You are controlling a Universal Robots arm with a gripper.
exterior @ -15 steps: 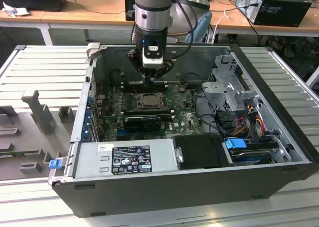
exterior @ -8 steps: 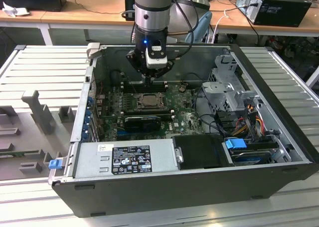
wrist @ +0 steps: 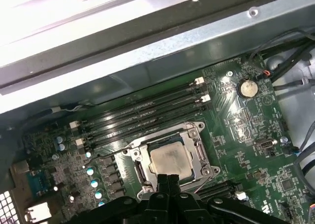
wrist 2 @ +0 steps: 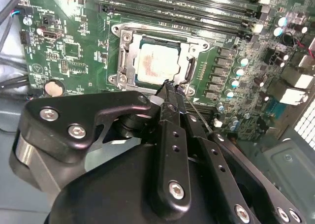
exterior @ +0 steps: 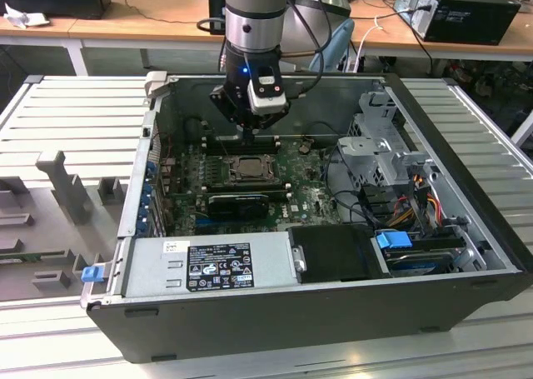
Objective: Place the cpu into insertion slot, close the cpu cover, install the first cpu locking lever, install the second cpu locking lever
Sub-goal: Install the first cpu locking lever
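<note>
Overall: I see bright, even room light.
Glare: metal panel (wrist: 39,22) blows out white in first wrist view; memory slots (wrist 2: 197,10) shine in second wrist view.
Shadow: motherboard (exterior: 312,187) dimmer in exterior view.

In the first wrist view the pincer (wrist: 169,180) is cut off by the picture's edge. Its tips hide the edge of the cpu (wrist: 170,160) and of the cpu cover (wrist: 201,150) nearest them. In the second wrist view the pincer's body hides much of the motherboard (wrist 2: 74,51). You cannot tell whether the thin locking lever (wrist 2: 197,111) is latched. In the exterior view the insertion slot (exterior: 230,171) is too small to judge.
</note>
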